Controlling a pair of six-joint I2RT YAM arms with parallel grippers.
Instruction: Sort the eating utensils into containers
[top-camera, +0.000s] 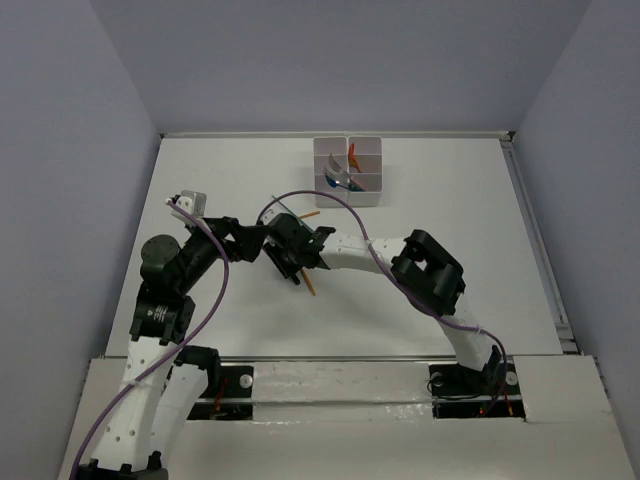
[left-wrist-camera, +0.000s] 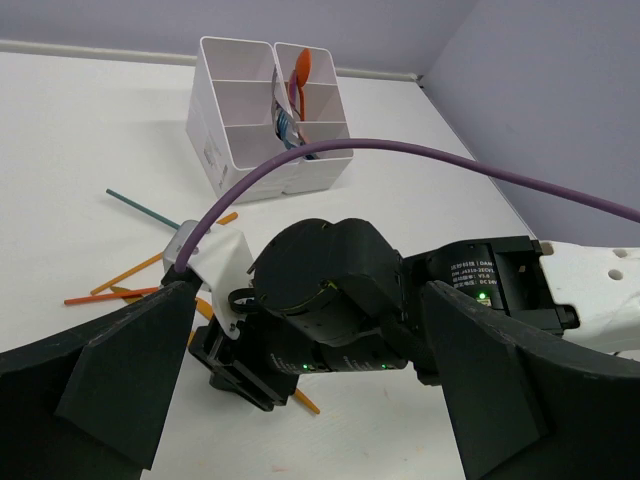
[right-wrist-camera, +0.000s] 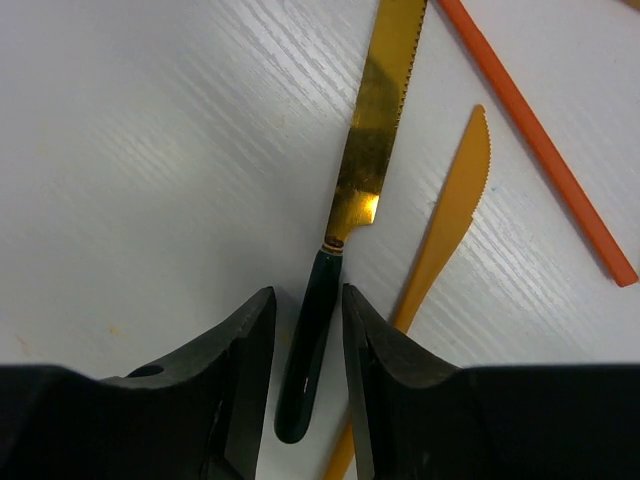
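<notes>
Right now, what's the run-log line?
right gripper open, astride gold knife handle | left gripper open, empty | gold knife on table

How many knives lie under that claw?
2: a gold-bladed knife, its dark handle between the fingers of the right gripper, and an orange knife beside it; others may be hidden.

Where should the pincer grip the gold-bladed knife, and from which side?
Grip the dark handle from straight above, jaws across its width. The gold-bladed knife lies flat on the table; its blade is thin and serrated, the handle thicker. An orange knife lies close beside it.
</notes>
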